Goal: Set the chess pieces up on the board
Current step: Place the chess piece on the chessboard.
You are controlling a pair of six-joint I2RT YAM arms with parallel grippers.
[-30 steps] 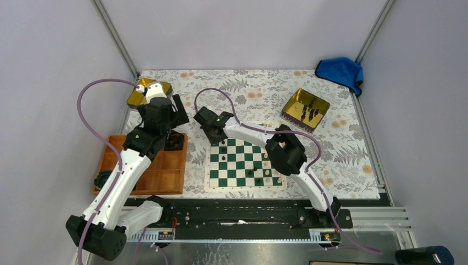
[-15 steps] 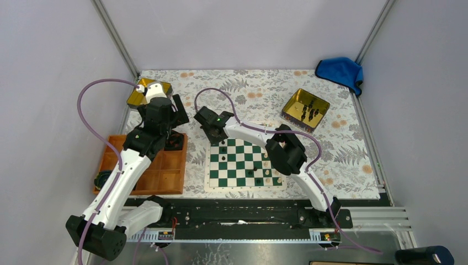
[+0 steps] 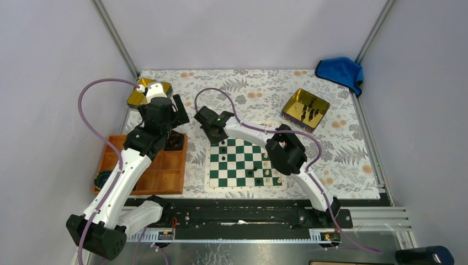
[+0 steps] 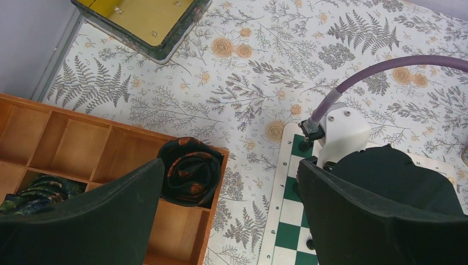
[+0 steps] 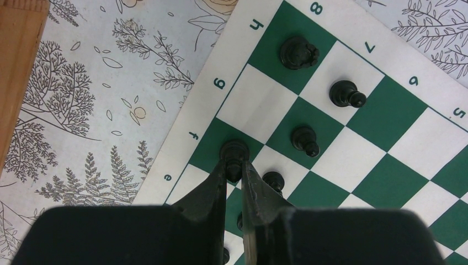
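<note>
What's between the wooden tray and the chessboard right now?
Nothing but bare floral tablecloth between the tray and the board, clearest in the top view.

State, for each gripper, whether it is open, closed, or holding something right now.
Left gripper: open, holding nothing.
Right gripper: fingers closed on a black chess piece standing on the board.

Rear overhead camera looks down — wrist cameras close, all sharing the board (image 3: 234,175).
</note>
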